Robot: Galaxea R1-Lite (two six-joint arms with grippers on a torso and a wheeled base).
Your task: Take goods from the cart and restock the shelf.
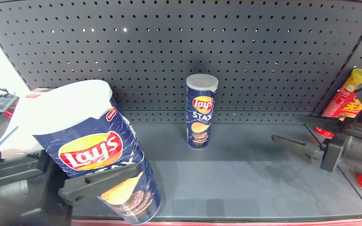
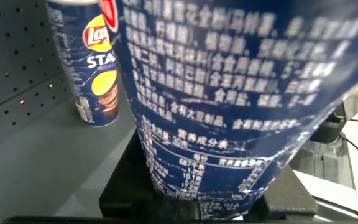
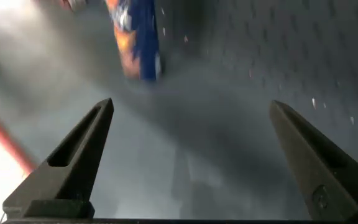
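My left gripper (image 1: 118, 171) is shut on a dark blue chips can (image 1: 90, 147) with a white lid, held tilted over the shelf's front left corner. One finger (image 1: 99, 183) crosses its front; the other is hidden behind it. In the left wrist view the held can (image 2: 229, 93) is close up, printed back toward the camera. A second, matching can (image 1: 201, 111) stands upright mid-shelf near the back wall, seen also in the left wrist view (image 2: 95, 68) and the right wrist view (image 3: 138, 37). My right gripper (image 1: 286, 128) hovers open and empty over the shelf's right side (image 3: 190, 109).
The grey shelf board (image 1: 247, 182) has free room between the standing can and both grippers. A perforated back panel (image 1: 181, 47) closes the rear. Red and yellow cans (image 1: 347, 100) lean in the neighbouring bay on the right, behind the right arm. A red strip (image 1: 218, 222) marks the front edge.
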